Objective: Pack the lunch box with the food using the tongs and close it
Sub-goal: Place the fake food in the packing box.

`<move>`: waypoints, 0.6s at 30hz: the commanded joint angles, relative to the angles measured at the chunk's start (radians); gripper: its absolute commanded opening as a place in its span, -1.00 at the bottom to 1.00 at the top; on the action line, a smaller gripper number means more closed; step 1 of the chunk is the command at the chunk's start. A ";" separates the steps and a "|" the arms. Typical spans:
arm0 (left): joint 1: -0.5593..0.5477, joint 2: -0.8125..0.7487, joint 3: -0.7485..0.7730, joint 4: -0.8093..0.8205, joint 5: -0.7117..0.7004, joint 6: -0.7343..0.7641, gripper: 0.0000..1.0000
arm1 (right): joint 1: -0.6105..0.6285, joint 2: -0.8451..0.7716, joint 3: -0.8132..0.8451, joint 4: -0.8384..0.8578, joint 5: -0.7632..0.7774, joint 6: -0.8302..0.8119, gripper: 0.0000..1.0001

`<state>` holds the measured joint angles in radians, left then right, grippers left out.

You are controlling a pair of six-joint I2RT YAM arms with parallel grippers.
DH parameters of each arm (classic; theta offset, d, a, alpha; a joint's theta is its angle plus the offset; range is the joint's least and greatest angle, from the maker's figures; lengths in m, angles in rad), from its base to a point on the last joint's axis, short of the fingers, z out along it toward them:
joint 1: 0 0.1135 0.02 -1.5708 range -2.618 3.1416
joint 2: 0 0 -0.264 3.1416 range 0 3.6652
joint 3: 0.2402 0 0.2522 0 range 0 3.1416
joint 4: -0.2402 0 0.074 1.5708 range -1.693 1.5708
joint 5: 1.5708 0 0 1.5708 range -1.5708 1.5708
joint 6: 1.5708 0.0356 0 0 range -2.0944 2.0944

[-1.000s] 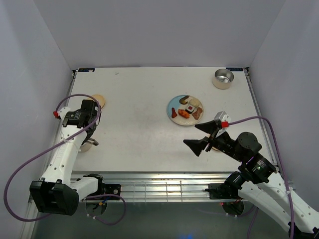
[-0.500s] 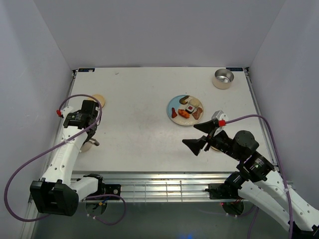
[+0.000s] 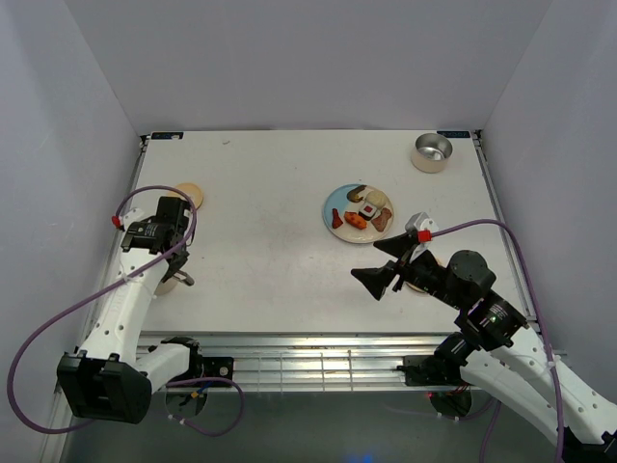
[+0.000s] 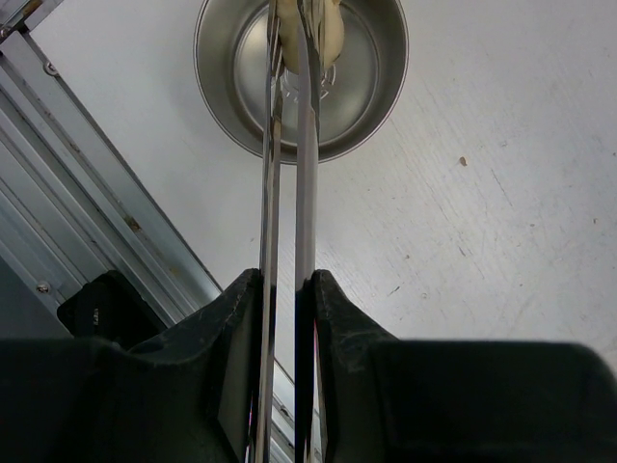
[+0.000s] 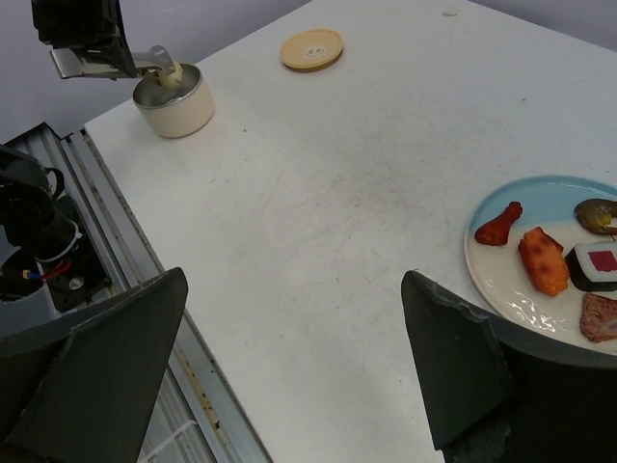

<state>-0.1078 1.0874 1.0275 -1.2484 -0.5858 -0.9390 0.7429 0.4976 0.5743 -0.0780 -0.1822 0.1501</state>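
Two bystanders sit at the back: a tan disc (image 3: 191, 195) upper left, a metal bowl (image 3: 431, 152) upper right. Right of centre, the plate (image 3: 331, 214) carries the food (image 5: 543, 260). At the left edge the left gripper (image 4: 287, 289) points down, clamped on the tongs (image 4: 289, 193), whose tips are at a pale lump (image 4: 328, 29) in the lunch box (image 4: 381, 125). At lower right the right gripper (image 5: 294, 280) hovers spread wide, about where it was before.

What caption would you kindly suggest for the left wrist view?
Left tool pinching the tongs, whose tips hold a pale dumpling at the metal lunch box.
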 commanded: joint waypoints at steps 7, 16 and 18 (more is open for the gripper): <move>0.003 0.037 0.019 -0.002 -0.052 0.009 -0.04 | 0.007 -0.001 -0.005 0.049 0.003 -0.003 0.94; 0.003 -0.032 0.014 0.044 -0.072 0.040 0.16 | 0.006 0.022 -0.011 0.055 0.016 -0.004 0.94; 0.003 -0.029 0.009 0.053 -0.045 0.057 0.17 | 0.007 0.025 -0.010 0.053 0.024 -0.006 0.94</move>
<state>-0.1078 1.0813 1.0275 -1.2350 -0.6250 -0.9150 0.7448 0.5194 0.5694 -0.0769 -0.1787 0.1501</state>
